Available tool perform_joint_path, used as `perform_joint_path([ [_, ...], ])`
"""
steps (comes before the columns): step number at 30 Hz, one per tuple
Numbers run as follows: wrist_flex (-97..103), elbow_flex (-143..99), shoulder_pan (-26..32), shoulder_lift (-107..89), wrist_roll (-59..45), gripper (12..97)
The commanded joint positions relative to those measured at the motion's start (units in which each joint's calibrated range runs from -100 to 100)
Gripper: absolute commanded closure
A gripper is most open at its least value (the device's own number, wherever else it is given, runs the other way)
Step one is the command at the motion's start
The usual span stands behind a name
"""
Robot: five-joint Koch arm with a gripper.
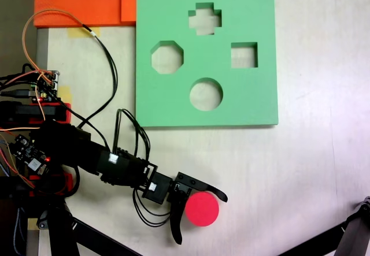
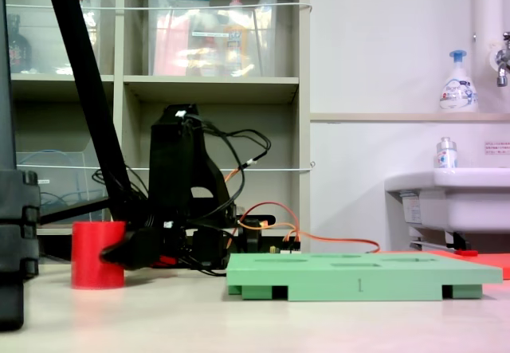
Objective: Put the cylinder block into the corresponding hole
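The gripper (image 1: 202, 219) stands open, its two jaws spread around the red cylinder (image 1: 202, 208) on the table (image 1: 300, 169); whether they touch it is unclear. The cylinder sits well apart from the green board (image 1: 243, 103) and its round hole (image 1: 206, 94).

Arm low and outstretched, gripper (image 1: 199, 216) with jaws spread wide.

Red cylinder block (image 2: 97, 254) upright on table, black jaws at its side (contact unclear), green board (image 2: 362, 276) apart
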Motion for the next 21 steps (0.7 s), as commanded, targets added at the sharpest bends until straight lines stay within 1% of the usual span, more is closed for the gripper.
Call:
perform_joint_path([
  [1, 6.27, 3.6, -0.29, 1.52, 0.88, 17.9],
  [2, 6.27, 5.1, -0.29, 2.78, 1.17, 18.0],
  [4, 6.27, 7.39, -0.29, 5.01, 1.27, 21.5],
  [6, 6.27, 9.98, -0.29, 6.41, 1.32, 21.7],
  [8, 6.27, 11.38, -0.29, 7.11, 1.71, 29.7],
  [10, 6.27, 11.68, -0.29, 7.11, 2.25, 40.0],
  [13, 6.27, 11.68, -0.1, 6.97, 2.25, 49.9],
  [15, 6.27, 11.78, 0.1, 6.97, 2.25, 53.6],
  [18, 6.27, 12.77, 0.34, 6.97, 2.3, 62.1],
  [21, 6.27, 13.67, 0.44, 7.25, 2.64, 64.8],
])
